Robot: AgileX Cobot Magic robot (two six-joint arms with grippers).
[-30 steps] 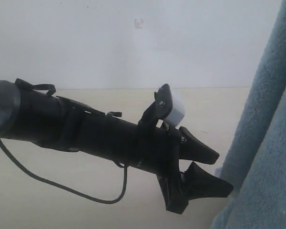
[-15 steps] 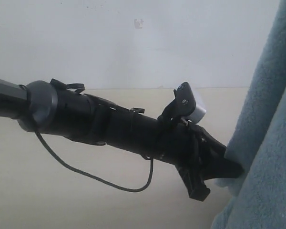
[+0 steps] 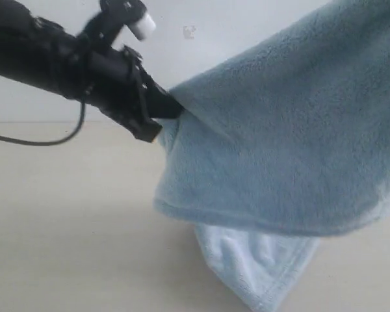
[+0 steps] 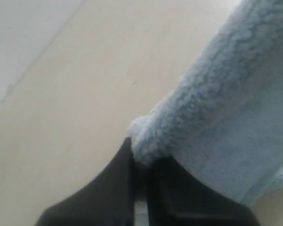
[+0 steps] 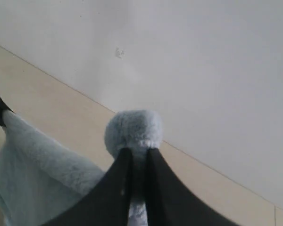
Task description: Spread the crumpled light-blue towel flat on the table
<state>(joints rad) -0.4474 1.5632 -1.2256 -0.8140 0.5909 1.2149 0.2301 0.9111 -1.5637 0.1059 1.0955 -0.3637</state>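
The pale-blue towel (image 3: 286, 149) hangs in the air over the table (image 3: 65, 234), stretched from upper right down to the left, with a lower fold (image 3: 260, 266) drooping near the table. My left gripper (image 3: 172, 109) is shut on the towel's left corner; the left wrist view shows the fluffy towel (image 4: 217, 108) pinched in the gripper (image 4: 140, 157). My right gripper (image 5: 137, 151) is shut on another bunched corner of the towel (image 5: 132, 129), and is out of sight in the exterior view. The label does not show.
A plain white wall (image 3: 247, 32) with a small mark (image 3: 190, 31) rises behind the table. The black left arm (image 3: 45, 58) with its cable (image 3: 39, 140) crosses the upper left. Bare table (image 4: 61, 117) lies under the left gripper.
The left gripper closed on the towel's edge, then rose up and to the left with it. The towel now spreads across the view instead of hanging at the right edge.
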